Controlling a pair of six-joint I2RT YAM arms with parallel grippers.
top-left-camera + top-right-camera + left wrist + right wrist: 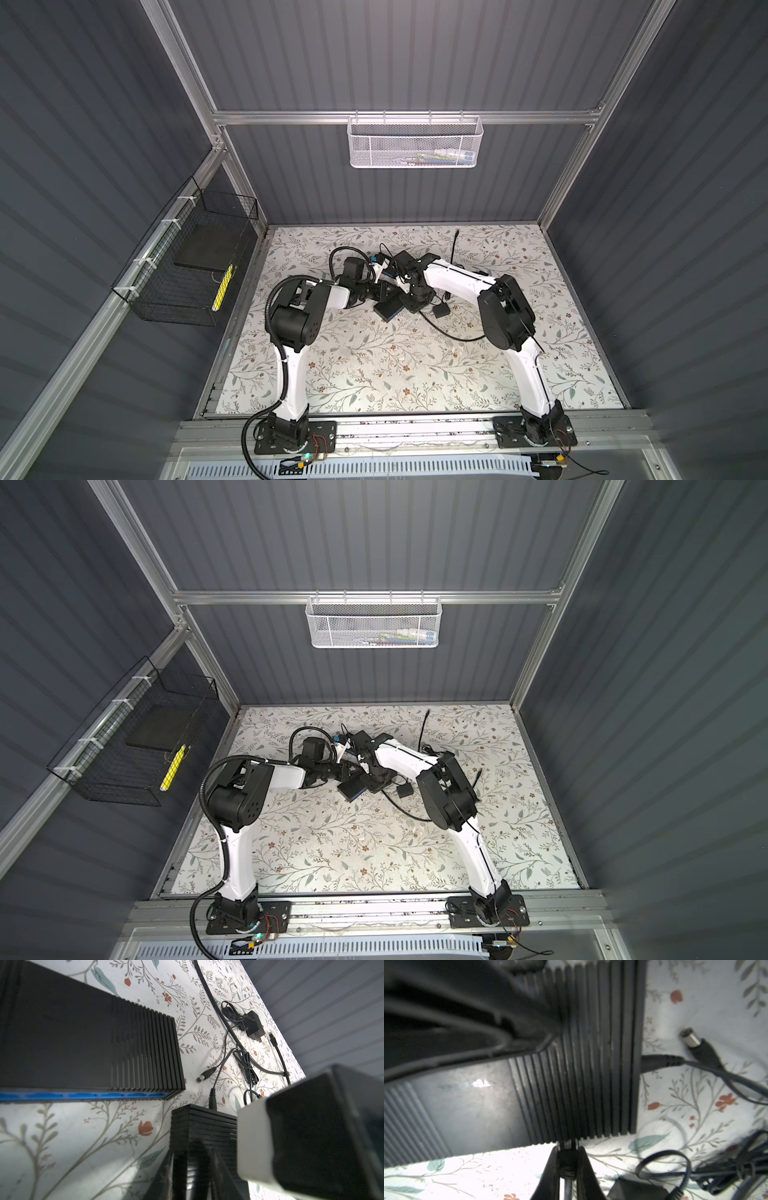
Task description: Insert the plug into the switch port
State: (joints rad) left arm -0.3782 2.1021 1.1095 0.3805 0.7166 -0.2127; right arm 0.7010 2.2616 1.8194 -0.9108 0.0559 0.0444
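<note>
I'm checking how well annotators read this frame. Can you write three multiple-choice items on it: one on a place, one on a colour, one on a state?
1. Where does the loose barrel plug lie?
A. in the white basket
B. on the floral table
C. on top of a box

2. What colour is the long side face of the flat box in the left wrist view?
A. red
B. blue
C. yellow

3. What state is the right gripper in?
A. wide open
B. out of view
C. shut on a plug

Answers:
1. B, it rests on the patterned surface, apart from the box.
2. B, a blue strip runs along that edge.
3. C, the right wrist view shows it pinching the plug.
</note>
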